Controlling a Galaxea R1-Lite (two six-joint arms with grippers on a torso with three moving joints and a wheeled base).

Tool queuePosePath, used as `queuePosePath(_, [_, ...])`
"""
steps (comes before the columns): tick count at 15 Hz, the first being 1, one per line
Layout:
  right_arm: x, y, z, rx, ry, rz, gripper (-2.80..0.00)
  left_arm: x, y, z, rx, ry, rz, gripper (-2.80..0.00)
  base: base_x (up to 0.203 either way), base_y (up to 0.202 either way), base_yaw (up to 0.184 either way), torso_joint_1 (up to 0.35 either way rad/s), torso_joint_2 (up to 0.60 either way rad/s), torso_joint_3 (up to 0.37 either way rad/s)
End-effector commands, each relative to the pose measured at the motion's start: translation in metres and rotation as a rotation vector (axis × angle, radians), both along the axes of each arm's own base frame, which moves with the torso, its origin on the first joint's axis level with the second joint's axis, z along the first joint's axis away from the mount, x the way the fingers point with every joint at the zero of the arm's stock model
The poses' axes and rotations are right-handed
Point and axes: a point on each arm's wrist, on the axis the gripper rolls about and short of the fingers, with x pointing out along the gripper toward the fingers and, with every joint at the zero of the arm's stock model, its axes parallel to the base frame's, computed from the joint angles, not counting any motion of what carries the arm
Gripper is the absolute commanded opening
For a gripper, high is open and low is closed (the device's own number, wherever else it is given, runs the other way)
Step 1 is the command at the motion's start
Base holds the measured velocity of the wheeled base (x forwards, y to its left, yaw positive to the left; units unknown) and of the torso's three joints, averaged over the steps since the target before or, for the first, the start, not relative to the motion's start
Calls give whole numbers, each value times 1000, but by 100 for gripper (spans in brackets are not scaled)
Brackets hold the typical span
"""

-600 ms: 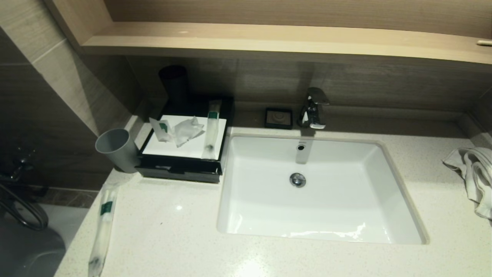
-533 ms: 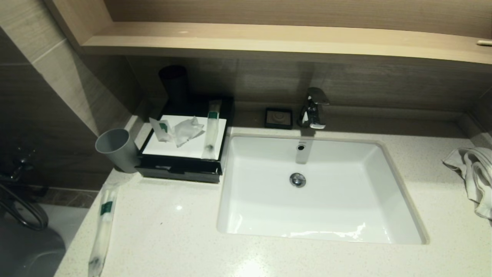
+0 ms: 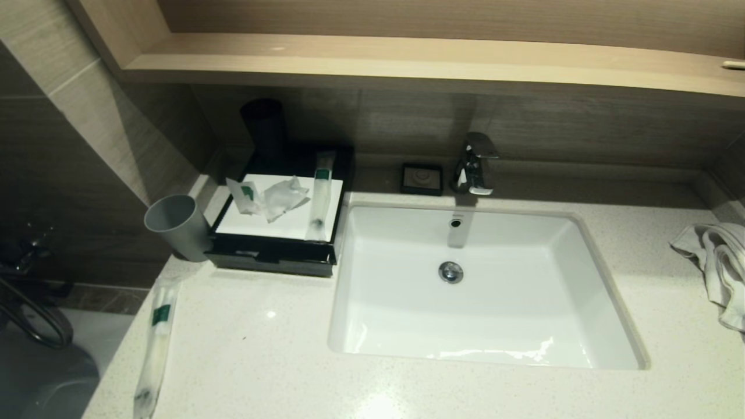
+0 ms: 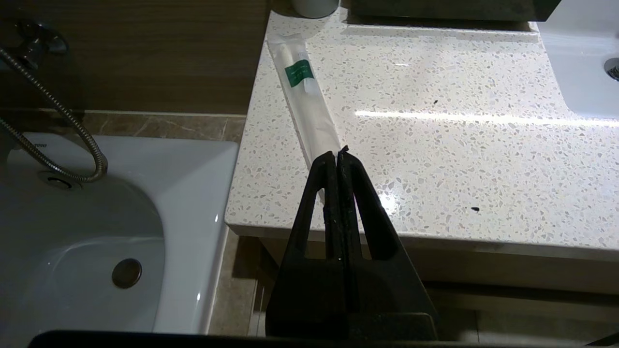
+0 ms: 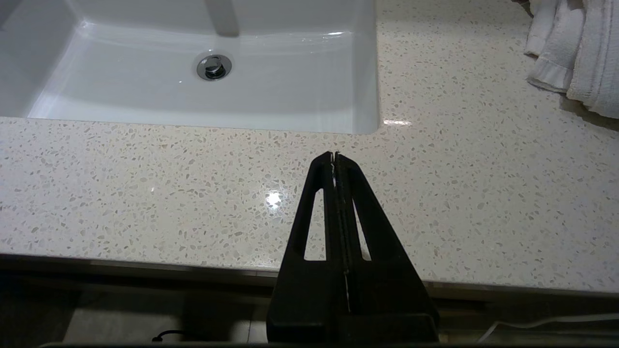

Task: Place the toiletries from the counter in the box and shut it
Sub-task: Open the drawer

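Note:
The black box (image 3: pixel 273 262) with a white top panel stands at the back left of the counter (image 3: pixel 262 361). On its top lie two small white sachets (image 3: pixel 244 196) (image 3: pixel 283 198) and one long clear packet (image 3: pixel 319 198). Another long packet (image 3: pixel 156 343) with a green band lies along the counter's left edge. In the left wrist view my left gripper (image 4: pixel 337 155) is shut and empty, over the counter's front edge, and it hides the near end of that packet (image 4: pixel 307 96). My right gripper (image 5: pixel 334 155) is shut and empty, near the counter's front edge. Neither gripper shows in the head view.
A white basin (image 3: pixel 483 291) fills the counter's middle, with a faucet (image 3: pixel 474 163) and a black soap dish (image 3: pixel 421 177) behind it. A grey cup (image 3: pixel 174 226) stands left of the box, a dark cup (image 3: pixel 263 125) behind it. A white towel (image 3: pixel 713 262) lies far right. A bathtub (image 4: pixel 72 217) is left of the counter.

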Motion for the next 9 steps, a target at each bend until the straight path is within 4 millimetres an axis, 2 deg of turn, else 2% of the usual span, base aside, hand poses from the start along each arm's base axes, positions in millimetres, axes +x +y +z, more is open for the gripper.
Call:
queuePosePath(1, [0,0,0,-1,0,0,-280,0,0,0,2,1,0,-280,0,0,0,0,0,0])
queuePosePath(9, [0,0,0,0,0,0,-280,0,0,1,-13,-3,3,-280,0,0,0,0,0,0])
